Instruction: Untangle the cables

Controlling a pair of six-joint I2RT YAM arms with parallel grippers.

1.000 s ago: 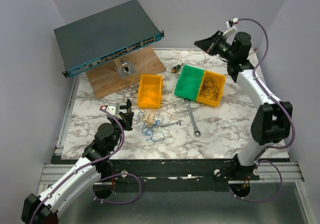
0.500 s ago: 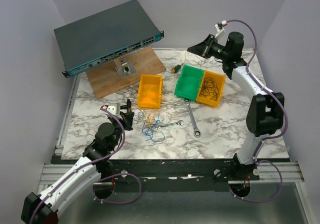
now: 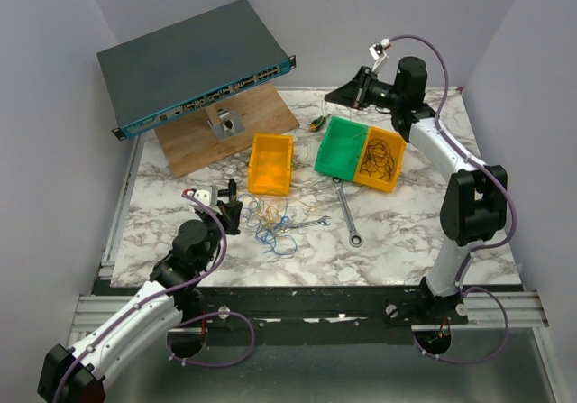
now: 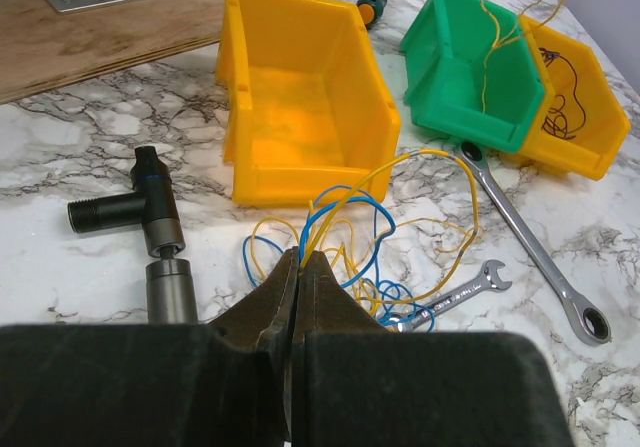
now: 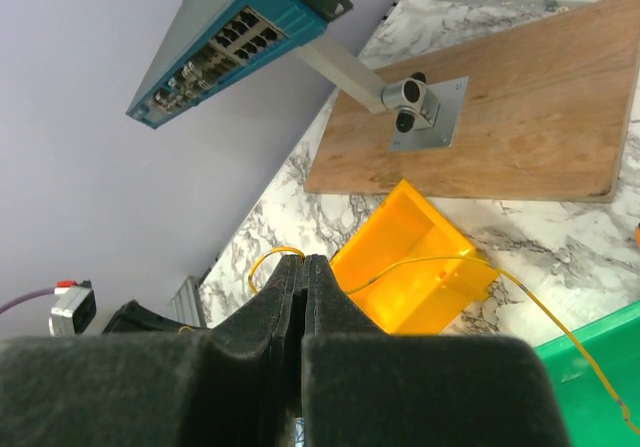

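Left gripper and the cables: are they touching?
Touching. The left wrist view shows the left gripper shut on the cables; blue and yellow strands leave between its fingertips.

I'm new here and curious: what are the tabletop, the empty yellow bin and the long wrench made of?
The tabletop looks like marble or a marble-print laminate: white with grey veins. The empty yellow bin looks like moulded plastic: uniform colour, soft sheen. The long wrench looks like polished steel: silvery and reflective.
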